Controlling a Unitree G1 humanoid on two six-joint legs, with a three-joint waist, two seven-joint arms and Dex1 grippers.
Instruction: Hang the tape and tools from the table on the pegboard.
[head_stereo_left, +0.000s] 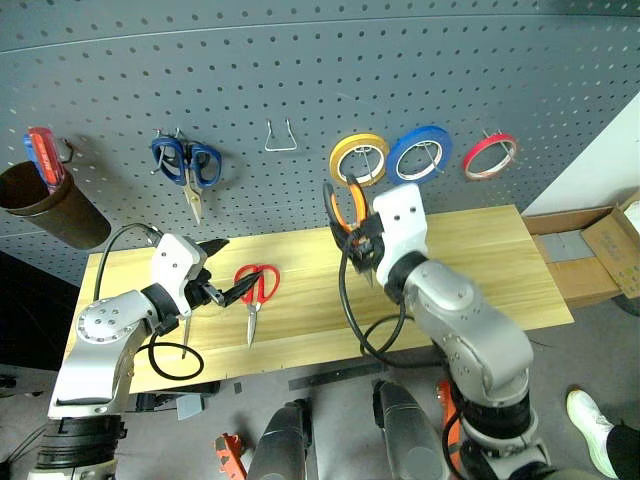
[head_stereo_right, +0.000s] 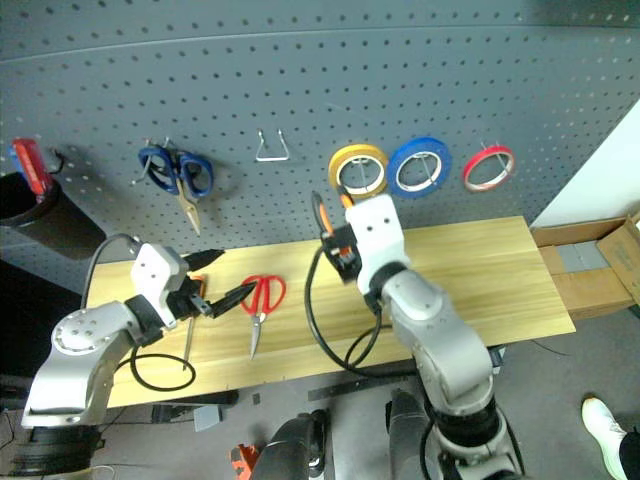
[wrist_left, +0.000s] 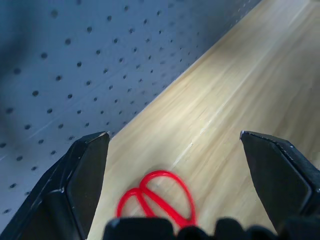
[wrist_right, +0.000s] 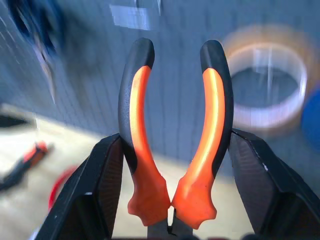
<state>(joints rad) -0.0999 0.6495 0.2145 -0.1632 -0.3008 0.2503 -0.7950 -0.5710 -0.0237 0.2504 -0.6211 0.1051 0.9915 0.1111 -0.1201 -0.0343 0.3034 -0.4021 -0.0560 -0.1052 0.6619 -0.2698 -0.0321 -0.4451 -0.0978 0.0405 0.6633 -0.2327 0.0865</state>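
My right gripper (head_stereo_left: 352, 235) is shut on the orange-and-black pliers (wrist_right: 142, 125), raised above the table (head_stereo_left: 480, 260) with the handles pointing up at the pegboard (head_stereo_left: 300, 60), just below the yellow roll. The red scissors (head_stereo_left: 256, 288) lie flat on the table. My left gripper (head_stereo_left: 228, 268) hovers open just left of them, empty. The slim screwdriver (head_stereo_right: 188, 340) lies on the table under the left gripper, its handle partly hidden. The red tape (head_stereo_left: 489, 155) hangs from a hook on the pegboard.
On the pegboard hang blue scissors (head_stereo_left: 186, 165), a yellow roll (head_stereo_left: 358, 158) and a blue roll (head_stereo_left: 419, 152); a bare metal hook (head_stereo_left: 280, 138) sits between them. A brown cup (head_stereo_left: 45, 205) hangs far left. Cardboard boxes (head_stereo_left: 600, 250) stand right of the table.
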